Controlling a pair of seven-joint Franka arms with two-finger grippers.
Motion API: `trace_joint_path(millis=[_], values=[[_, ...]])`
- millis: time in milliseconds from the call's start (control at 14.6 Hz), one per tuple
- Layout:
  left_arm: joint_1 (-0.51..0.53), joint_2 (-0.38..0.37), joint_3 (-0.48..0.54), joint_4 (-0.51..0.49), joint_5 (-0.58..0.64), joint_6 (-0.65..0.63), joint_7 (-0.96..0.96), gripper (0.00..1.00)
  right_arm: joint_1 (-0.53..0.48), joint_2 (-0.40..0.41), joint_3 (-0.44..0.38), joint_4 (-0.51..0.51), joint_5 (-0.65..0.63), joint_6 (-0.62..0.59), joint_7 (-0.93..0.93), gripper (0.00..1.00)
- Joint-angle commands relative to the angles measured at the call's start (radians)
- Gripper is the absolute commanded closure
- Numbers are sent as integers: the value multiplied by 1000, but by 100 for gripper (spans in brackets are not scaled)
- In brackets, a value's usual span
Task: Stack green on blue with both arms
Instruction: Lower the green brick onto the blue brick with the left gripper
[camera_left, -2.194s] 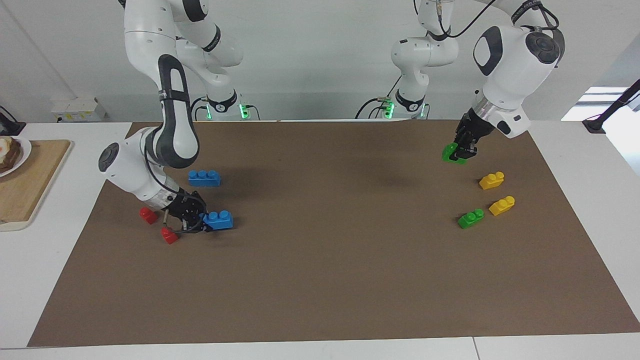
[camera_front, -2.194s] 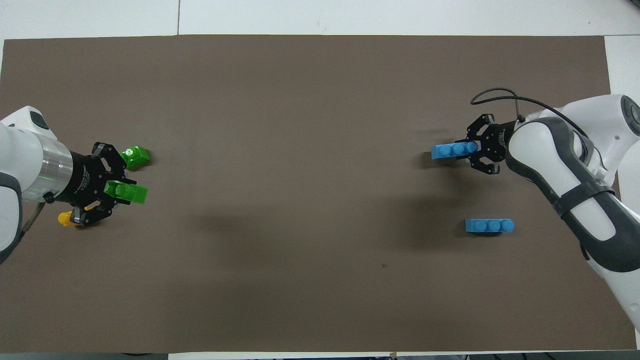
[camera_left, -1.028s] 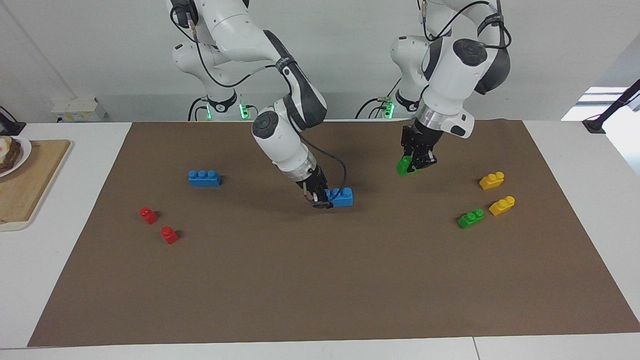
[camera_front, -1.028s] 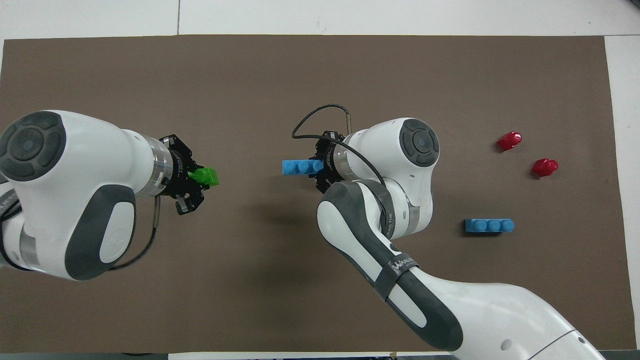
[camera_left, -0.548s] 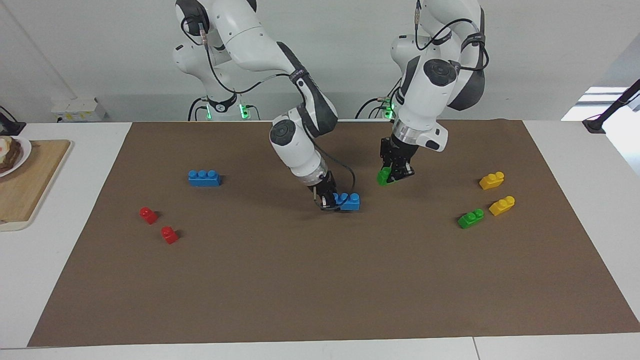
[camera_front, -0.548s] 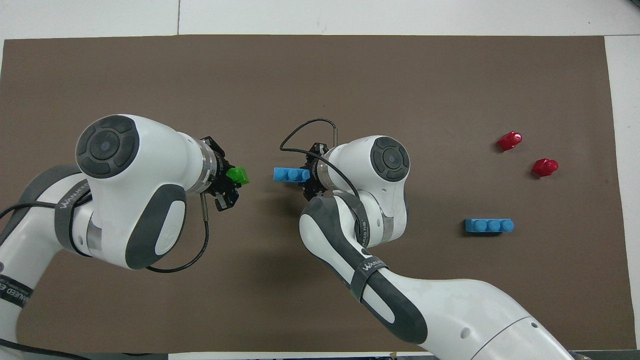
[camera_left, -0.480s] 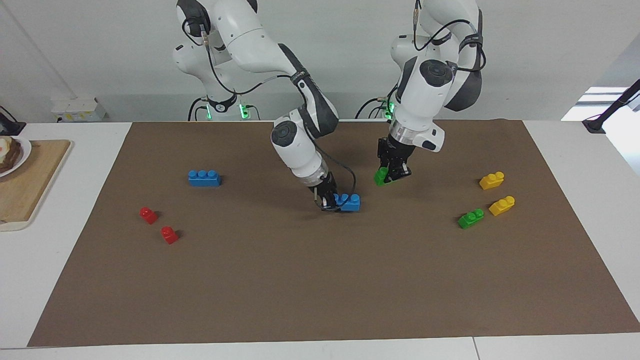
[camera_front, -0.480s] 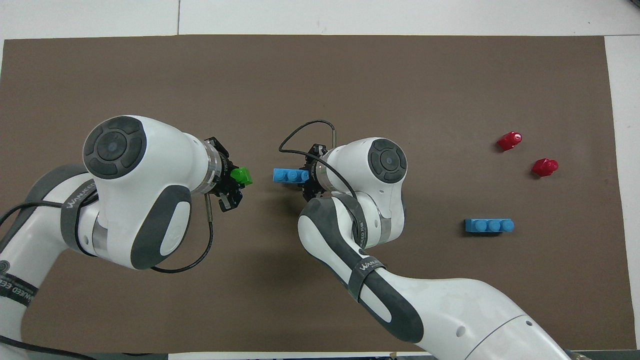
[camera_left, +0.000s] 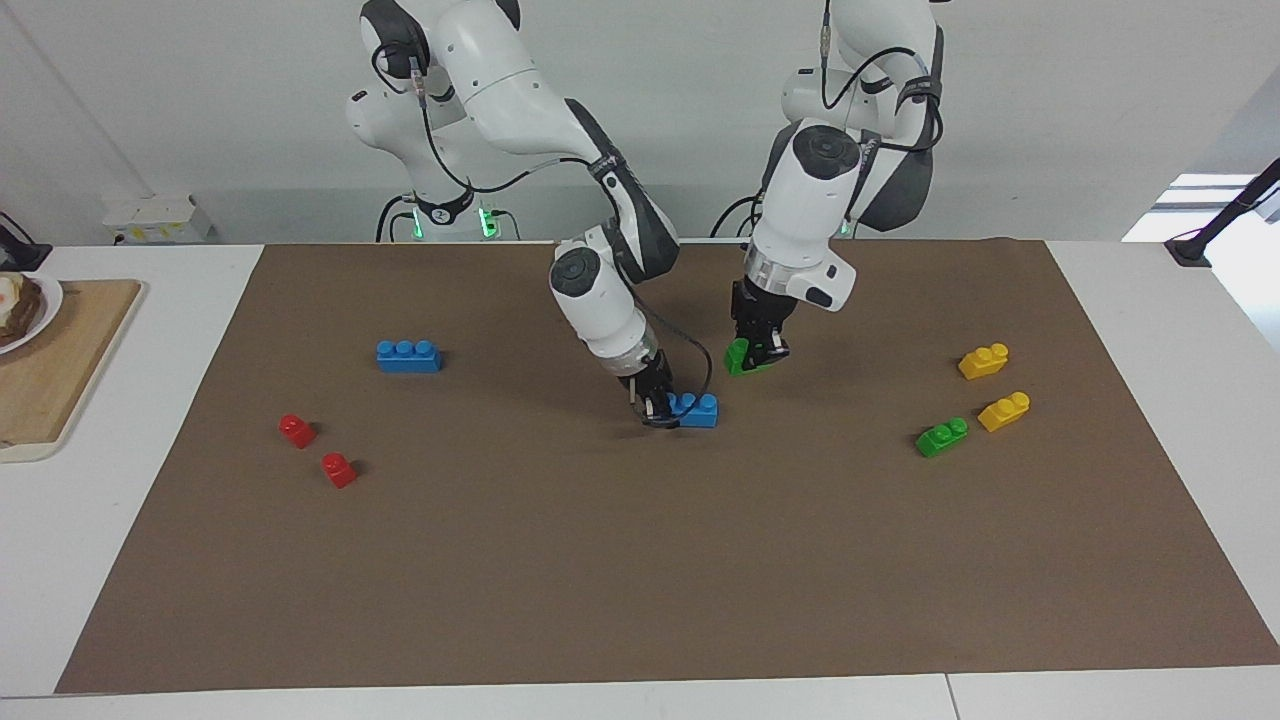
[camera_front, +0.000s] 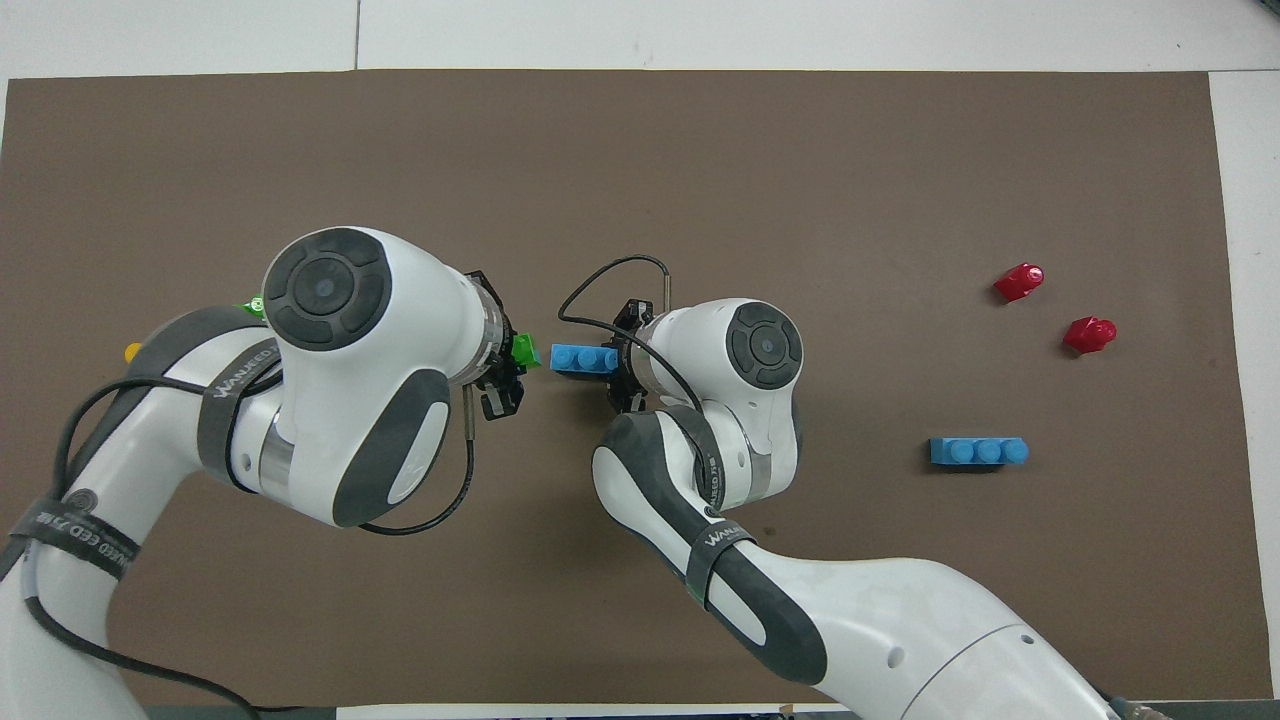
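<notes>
My right gripper (camera_left: 655, 402) is shut on one end of a blue three-stud brick (camera_left: 696, 409) and holds it studs up, low over the middle of the brown mat. It also shows in the overhead view (camera_front: 582, 358). My left gripper (camera_left: 762, 345) is shut on a green two-stud brick (camera_left: 741, 357), held in the air just beside the blue brick's free end and well higher. The two bricks are a small gap apart in the overhead view, green (camera_front: 524, 350). A second blue brick (camera_left: 408, 356) and a second green brick (camera_left: 941, 437) lie on the mat.
Two yellow bricks (camera_left: 983, 361) (camera_left: 1003, 411) lie by the loose green brick at the left arm's end. Two red bricks (camera_left: 297, 430) (camera_left: 339, 469) lie at the right arm's end. A wooden board (camera_left: 50, 370) with a plate sits off the mat there.
Both arms have carried their bricks from the mat's ends toward its middle. In the last half second the green brick has moved closer to the blue one and a little lower.
</notes>
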Motion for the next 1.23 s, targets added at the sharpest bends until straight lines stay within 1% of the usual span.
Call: trace_joint_path(millis=[0, 343, 617, 891, 1165], values=[[-24, 66, 15, 75, 31, -29, -48, 100, 0, -7, -2, -33, 9, 34, 11, 100], [-44, 91, 15, 67, 40, 13, -65, 100, -3, -7, -2, -45, 9, 46, 9, 100], [-82, 135, 15, 70, 71, 57, -66, 100, -3, -7, -2, -46, 11, 51, 9, 100], [-88, 141, 13, 62, 72, 95, -62, 100, -6, -7, -2, -46, 12, 51, 8, 100], [-102, 160, 13, 65, 78, 103, -62, 100, -9, -7, -2, -46, 12, 53, 8, 100]])
